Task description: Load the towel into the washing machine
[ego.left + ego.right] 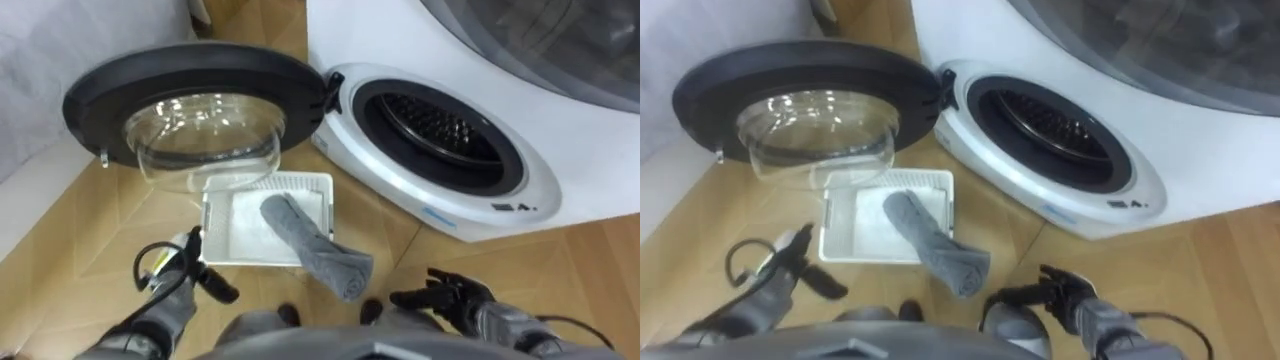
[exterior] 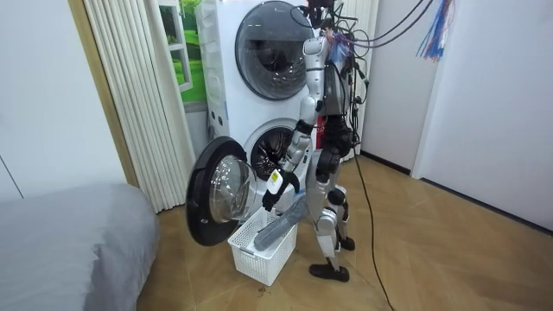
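Observation:
A grey towel [image 1: 308,243] lies rolled in a white plastic basket [image 1: 268,181] on the wooden floor, its near end hanging over the basket's front right rim. Right of the basket, the washing machine [image 1: 560,130] has its dark drum opening [image 1: 440,125] uncovered. Its round door [image 1: 190,75] is swung wide to the left, above the basket. My left hand [image 1: 193,272] hovers open at the basket's near left corner, apart from the towel. My right hand [image 1: 450,295] is open, fingers spread, low and right of the towel's hanging end. In the room view I stand upright beside the basket [image 2: 259,255] before the lower machine [image 2: 268,147].
A second machine [image 2: 263,39] is stacked on top of the lower one. A grey bed [image 2: 69,233] fills the room view's left, with a ribbed curtain [image 2: 138,95] behind the open door. Bare wooden floor [image 2: 432,250] stretches to the room view's right.

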